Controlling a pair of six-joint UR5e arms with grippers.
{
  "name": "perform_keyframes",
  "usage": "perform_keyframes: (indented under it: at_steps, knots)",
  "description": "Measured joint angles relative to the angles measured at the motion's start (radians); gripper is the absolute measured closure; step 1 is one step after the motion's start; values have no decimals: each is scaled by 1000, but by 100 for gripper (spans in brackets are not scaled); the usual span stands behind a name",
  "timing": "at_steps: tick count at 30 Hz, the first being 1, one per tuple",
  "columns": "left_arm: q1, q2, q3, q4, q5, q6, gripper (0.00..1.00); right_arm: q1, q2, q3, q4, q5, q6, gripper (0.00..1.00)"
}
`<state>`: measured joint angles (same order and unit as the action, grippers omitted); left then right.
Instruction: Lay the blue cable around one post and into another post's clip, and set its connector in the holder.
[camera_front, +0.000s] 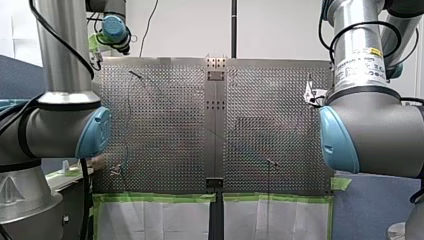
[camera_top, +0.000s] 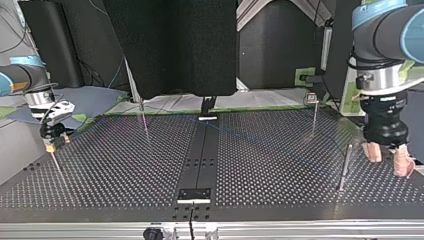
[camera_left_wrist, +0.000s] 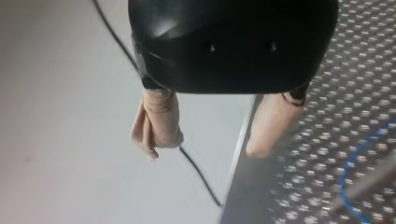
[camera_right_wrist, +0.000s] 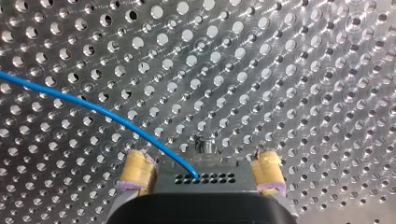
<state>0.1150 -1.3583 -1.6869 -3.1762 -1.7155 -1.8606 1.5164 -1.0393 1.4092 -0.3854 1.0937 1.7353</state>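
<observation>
Right now the blue cable (camera_right_wrist: 93, 106) is lying slack across the centre strip (camera_top: 202, 150) and running in between the right gripper's (camera_right_wrist: 201, 159) wide-spread fingers. The left gripper (camera_top: 387, 164), well away from that strip, is hanging wide and empty. I judge that a crooked pull risks dragging the slack off a post (camera_top: 345, 167).

The perforated table (camera_front: 165, 125) is a metal sheet in two halves, split by a dark centre strip (camera_front: 215, 130) that runs from edge to edge. In the front view green tape (camera_front: 155, 197) lines the table's near edge, and white sheets (camera_front: 160, 220) hang below it — one under each half. Beyond the far edge a black pole (camera_front: 233, 27) stands against a white wall (camera_front: 180, 30). In the top view a black panel (camera_top: 170, 45) hangs past the far edge, and an aluminium rail (camera_top: 300, 230) runs along the near edge. In the left wrist view a thin black cable (camera_left_wrist: 200, 176) crosses a pale surface (camera_left_wrist: 56, 140) — just off the table's edge.
</observation>
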Motion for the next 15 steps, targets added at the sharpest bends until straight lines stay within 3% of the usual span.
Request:
perform_keyframes:
  at_steps: [6,15]
  knots:
    - [-23,-12,0,-64,-2,64,0,0,0,0,-1,-1,0,1]
    - [-46,-16,0,-159,45,159,0,1,0,0,1,0,0,1]
